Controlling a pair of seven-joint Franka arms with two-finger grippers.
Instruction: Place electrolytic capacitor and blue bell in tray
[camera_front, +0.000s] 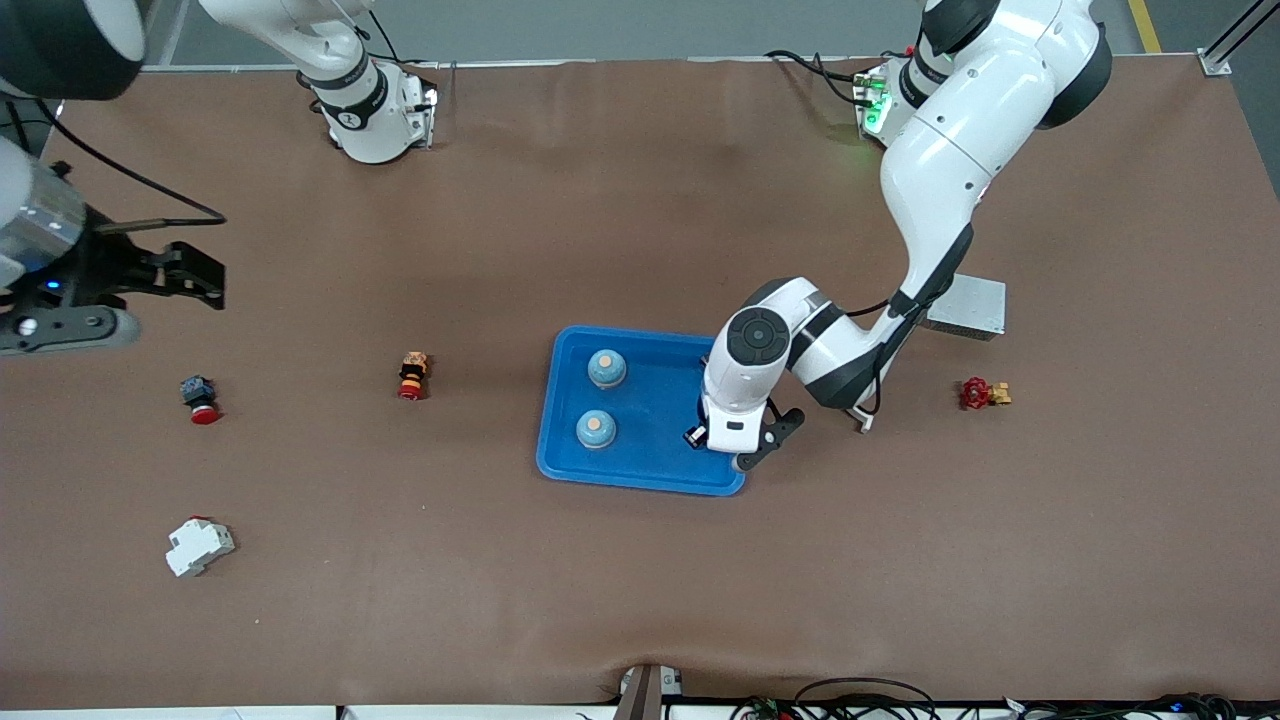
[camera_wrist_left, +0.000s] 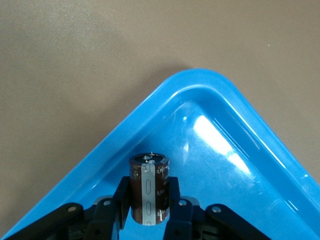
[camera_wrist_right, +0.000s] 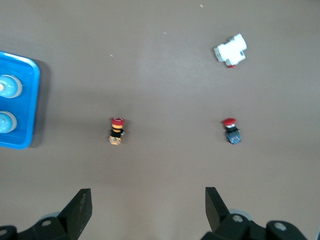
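Note:
The bright blue tray lies mid-table. Two blue bells stand in it, toward the right arm's end. My left gripper is over the tray's corner nearest the front camera at the left arm's end. In the left wrist view it is shut on a dark brown electrolytic capacitor with a grey stripe, held upright just over the tray floor. My right gripper is moving, open and empty above the table at the right arm's end; it also shows in the right wrist view.
An orange and red button and a blue and red button lie toward the right arm's end, with a white breaker nearer the front camera. A grey metal box and a red and yellow valve lie toward the left arm's end.

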